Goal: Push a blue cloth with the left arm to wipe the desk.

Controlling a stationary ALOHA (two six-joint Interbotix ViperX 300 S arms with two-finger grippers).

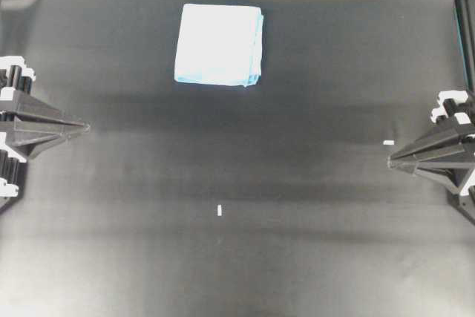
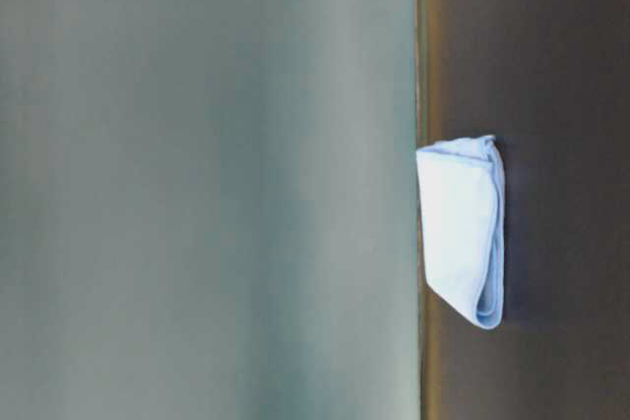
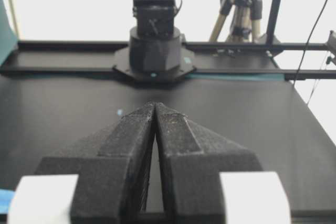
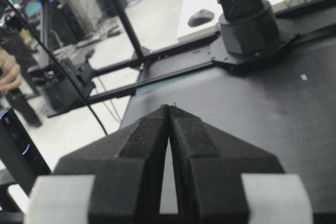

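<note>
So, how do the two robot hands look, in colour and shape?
Both the left hand and the right hand are matte black, rough-textured wedges: two fingers tapering to a sharp point. Each carries white blocks at the wide rear end. No cables show on them.

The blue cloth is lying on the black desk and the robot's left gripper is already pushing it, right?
Not quite. The blue cloth does lie on the black desk, but the left gripper is not touching it. The overhead view shows the gripper at the left edge, well apart from the cloth.
</note>
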